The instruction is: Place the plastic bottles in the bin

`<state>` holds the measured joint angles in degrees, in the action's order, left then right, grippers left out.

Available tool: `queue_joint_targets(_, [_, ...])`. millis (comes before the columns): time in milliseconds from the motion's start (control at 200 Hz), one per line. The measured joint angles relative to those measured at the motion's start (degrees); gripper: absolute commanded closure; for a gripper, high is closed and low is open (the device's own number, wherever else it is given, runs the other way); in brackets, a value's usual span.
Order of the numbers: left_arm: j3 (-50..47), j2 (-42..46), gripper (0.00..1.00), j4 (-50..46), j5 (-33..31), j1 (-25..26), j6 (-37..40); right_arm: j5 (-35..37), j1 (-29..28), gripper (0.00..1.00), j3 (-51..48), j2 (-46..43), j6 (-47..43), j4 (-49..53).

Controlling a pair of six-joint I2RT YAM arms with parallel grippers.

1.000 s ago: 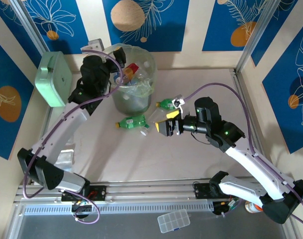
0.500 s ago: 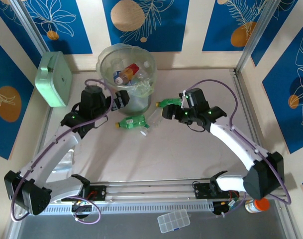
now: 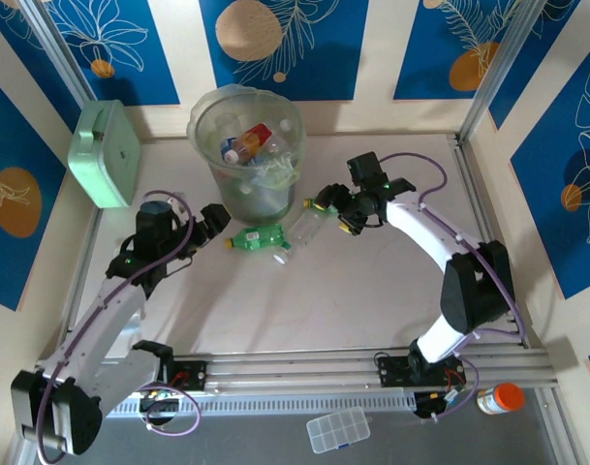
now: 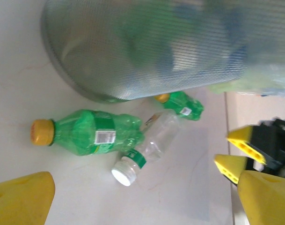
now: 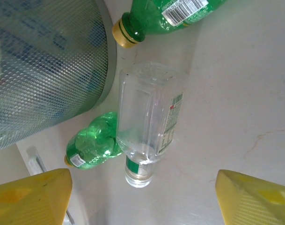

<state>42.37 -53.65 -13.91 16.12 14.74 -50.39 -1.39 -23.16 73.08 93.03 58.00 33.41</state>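
Left pincer (image 3: 217, 216) and right pincer (image 3: 334, 215) gape empty; green bottle (image 4: 93, 136) and clear bottle (image 5: 147, 117) bear barcoded labels

A green bottle (image 3: 259, 237) and a clear bottle (image 3: 304, 227) lie by the bin (image 3: 238, 199), between left hand (image 3: 217, 218) and right hand (image 3: 335, 213).

We hold our left arm (image 3: 110, 308) stretched forward and angled inward, the left gripper (image 3: 215, 220) low, its yellow fingers (image 4: 21, 200) spread wide. Our right arm (image 3: 425, 232) reaches up the right side and bends left, the right gripper (image 3: 330, 205) low too, jaws parted, gripping nothing.
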Motion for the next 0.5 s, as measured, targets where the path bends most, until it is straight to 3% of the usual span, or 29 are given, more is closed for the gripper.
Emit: queue_joint_targets(500, [0.0, 5.05, 0.01, -2.21, -1.16, 1.79, 10.45, -0.63, -3.78, 0.17, 12.76, 17.92, 7.3, 4.37])
